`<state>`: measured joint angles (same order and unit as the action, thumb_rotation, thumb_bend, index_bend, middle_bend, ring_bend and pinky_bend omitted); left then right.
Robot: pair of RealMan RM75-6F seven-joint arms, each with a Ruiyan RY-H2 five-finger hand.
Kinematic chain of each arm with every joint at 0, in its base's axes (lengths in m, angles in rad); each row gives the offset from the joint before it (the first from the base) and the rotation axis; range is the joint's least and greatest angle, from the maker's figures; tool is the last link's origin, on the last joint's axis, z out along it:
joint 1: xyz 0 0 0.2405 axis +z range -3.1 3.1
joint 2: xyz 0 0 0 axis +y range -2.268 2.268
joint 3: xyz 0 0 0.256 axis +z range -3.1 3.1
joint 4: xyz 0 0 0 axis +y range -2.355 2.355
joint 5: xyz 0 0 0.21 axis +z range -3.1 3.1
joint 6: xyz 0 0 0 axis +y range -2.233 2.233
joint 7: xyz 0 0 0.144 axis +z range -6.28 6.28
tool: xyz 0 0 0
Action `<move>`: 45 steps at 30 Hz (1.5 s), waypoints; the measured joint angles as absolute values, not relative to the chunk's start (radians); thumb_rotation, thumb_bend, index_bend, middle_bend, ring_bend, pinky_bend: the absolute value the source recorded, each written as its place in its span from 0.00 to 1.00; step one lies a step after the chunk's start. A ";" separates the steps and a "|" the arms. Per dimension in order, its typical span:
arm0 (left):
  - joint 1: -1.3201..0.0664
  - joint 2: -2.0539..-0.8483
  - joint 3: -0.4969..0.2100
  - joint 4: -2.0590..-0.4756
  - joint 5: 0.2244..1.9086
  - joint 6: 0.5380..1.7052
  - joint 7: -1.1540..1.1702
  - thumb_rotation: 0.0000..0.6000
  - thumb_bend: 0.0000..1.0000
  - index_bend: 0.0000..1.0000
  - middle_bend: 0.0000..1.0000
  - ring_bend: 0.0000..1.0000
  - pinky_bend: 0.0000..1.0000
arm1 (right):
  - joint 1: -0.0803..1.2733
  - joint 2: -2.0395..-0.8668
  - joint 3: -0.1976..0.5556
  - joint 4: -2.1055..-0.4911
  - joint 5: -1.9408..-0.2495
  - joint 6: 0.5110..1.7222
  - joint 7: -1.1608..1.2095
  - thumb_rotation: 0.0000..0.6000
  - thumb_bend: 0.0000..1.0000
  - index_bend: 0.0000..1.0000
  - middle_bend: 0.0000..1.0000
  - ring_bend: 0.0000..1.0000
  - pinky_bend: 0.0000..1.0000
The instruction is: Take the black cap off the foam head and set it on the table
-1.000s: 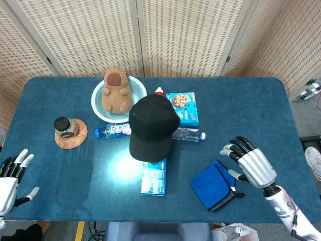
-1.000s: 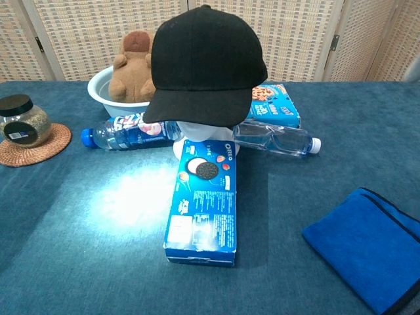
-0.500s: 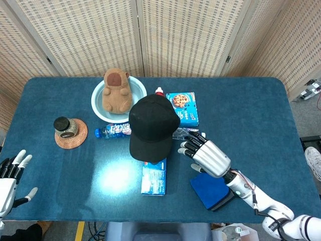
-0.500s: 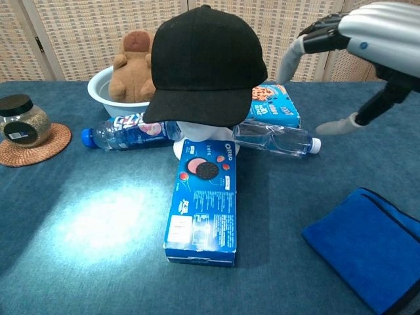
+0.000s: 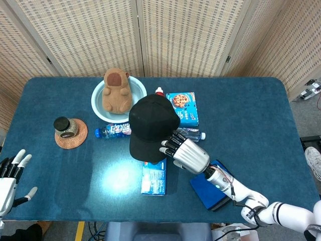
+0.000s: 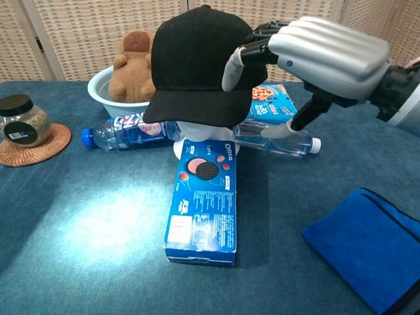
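The black cap [image 6: 202, 62] is sitting on the foam head [image 6: 200, 134], which shows only as a white patch under the brim, so the removal looks not yet done. The right hand [image 6: 308, 59] is reaching in beside the cap's crown with fingers spread, grasping nothing. The left hand [image 5: 9, 175] is hanging released, well apart from the cap. The cap looks soft, matte and domed; the tabletop [image 6: 79, 262] is wearing a napped blue cloth.

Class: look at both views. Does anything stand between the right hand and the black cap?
Nothing visible does. The right hand is open at the cap's side, fingers spread toward it. The clear bottle lies lower, on the table, beneath the hand.
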<state>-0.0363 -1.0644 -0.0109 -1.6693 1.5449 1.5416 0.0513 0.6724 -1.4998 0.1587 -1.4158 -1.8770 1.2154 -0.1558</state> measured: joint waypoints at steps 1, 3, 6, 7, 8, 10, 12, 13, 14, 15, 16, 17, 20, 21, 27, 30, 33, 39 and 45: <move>-0.036 -1.065 -0.011 -1.669 1.545 1.542 0.052 1.00 0.20 0.02 0.00 0.00 0.00 | 0.677 -1.512 0.159 -1.402 -1.877 1.221 -0.154 1.00 0.00 0.38 0.33 0.21 0.16; -0.036 -1.065 -0.010 -1.670 1.545 1.541 0.055 1.00 0.20 0.02 0.00 0.00 0.00 | 0.686 -1.533 0.158 -1.379 -1.876 1.230 -0.148 1.00 0.00 0.38 0.33 0.21 0.16; -0.035 -1.064 -0.011 -1.673 1.544 1.542 0.057 1.00 0.20 0.02 0.00 0.01 0.00 | 0.703 -1.565 0.155 -1.340 -1.881 1.245 -0.139 1.00 0.00 0.38 0.33 0.21 0.16; -0.035 -1.064 -0.012 -1.673 1.544 1.543 0.057 1.00 0.20 0.02 0.00 0.00 0.00 | 0.709 -1.576 0.154 -1.323 -1.885 1.252 -0.138 1.00 0.00 0.38 0.33 0.21 0.16; -0.034 -1.064 -0.012 -1.674 1.543 1.544 0.058 1.00 0.20 0.02 0.00 0.01 0.00 | 0.713 -1.585 0.154 -1.310 -1.888 1.258 -0.138 1.00 0.00 0.39 0.33 0.21 0.16; -0.033 -1.063 -0.011 -1.675 1.544 1.545 0.060 1.00 0.20 0.02 0.00 0.01 0.00 | 0.723 -1.606 0.153 -1.276 -1.895 1.273 -0.140 1.00 0.00 0.40 0.33 0.21 0.16; -0.033 -1.062 -0.011 -1.677 1.543 1.545 0.062 1.00 0.20 0.02 0.00 0.01 0.00 | 0.732 -1.626 0.152 -1.245 -1.899 1.285 -0.140 1.00 0.00 0.40 0.34 0.21 0.16; -0.032 -1.062 -0.012 -1.677 1.542 1.545 0.063 1.00 0.20 0.02 0.00 0.00 0.00 | 0.738 -1.639 0.152 -1.225 -1.900 1.293 -0.139 1.00 0.01 0.40 0.34 0.21 0.16; -0.032 -1.063 -0.012 -1.677 1.541 1.545 0.065 1.00 0.20 0.02 0.00 0.00 0.00 | 0.743 -1.649 0.151 -1.211 -1.901 1.298 -0.138 1.00 0.01 0.40 0.34 0.21 0.16; -0.032 -1.063 -0.012 -1.678 1.539 1.544 0.066 1.00 0.20 0.02 0.00 0.00 0.00 | 0.747 -1.659 0.150 -1.197 -1.902 1.303 -0.138 1.00 0.03 0.40 0.34 0.21 0.16; -0.032 -1.063 -0.012 -1.678 1.539 1.544 0.067 1.00 0.20 0.02 0.00 0.00 0.00 | 0.753 -1.671 0.149 -1.179 -1.904 1.310 -0.137 1.00 0.04 0.40 0.34 0.21 0.16; -0.032 -1.063 -0.012 -1.678 1.539 1.543 0.068 1.00 0.20 0.02 0.00 0.00 0.00 | 0.757 -1.679 0.148 -1.166 -1.904 1.316 -0.135 1.00 0.05 0.40 0.34 0.21 0.16; -0.033 -1.064 -0.013 -1.680 1.540 1.542 0.070 1.00 0.20 0.02 0.00 0.01 0.00 | 0.770 -1.708 0.145 -1.126 -1.907 1.339 -0.128 1.00 0.13 0.40 0.35 0.21 0.16; -0.033 -1.064 -0.013 -1.680 1.540 1.542 0.070 1.00 0.20 0.02 0.00 0.00 0.00 | 0.774 -1.716 0.144 -1.115 -1.909 1.347 -0.123 1.00 0.17 0.41 0.36 0.21 0.16; -0.035 -1.063 -0.014 -1.679 1.536 1.535 0.072 1.00 0.20 0.02 0.00 0.01 0.00 | 0.794 -1.760 0.140 -1.046 -1.907 1.391 -0.094 1.00 0.33 0.43 0.37 0.21 0.16; -0.036 -1.064 -0.014 -1.679 1.535 1.533 0.071 1.00 0.20 0.02 0.00 0.00 0.00 | 0.802 -1.780 0.139 -1.012 -1.905 1.413 -0.076 1.00 0.41 0.44 0.38 0.21 0.16; -0.038 -1.063 -0.014 -1.681 1.535 1.529 0.073 1.00 0.20 0.02 0.00 0.01 0.00 | 0.808 -1.799 0.137 -0.979 -1.901 1.433 -0.060 1.00 0.44 0.47 0.39 0.21 0.16; -0.040 -1.063 -0.014 -1.682 1.536 1.528 0.074 1.00 0.20 0.02 0.00 0.00 0.00 | 0.818 -1.827 0.135 -0.926 -1.891 1.482 -0.026 1.00 0.45 0.63 0.42 0.21 0.16; -0.041 -1.064 -0.015 -1.681 1.535 1.525 0.074 1.00 0.20 0.02 0.00 0.01 0.00 | 0.831 -1.842 0.145 -0.896 -1.872 1.515 -0.006 1.00 0.46 0.77 0.44 0.22 0.16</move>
<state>-0.0413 -1.0640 -0.0146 -1.6810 1.5348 1.5248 0.0739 0.8309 -1.8421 0.1453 -0.8959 -1.8722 1.5149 -0.0062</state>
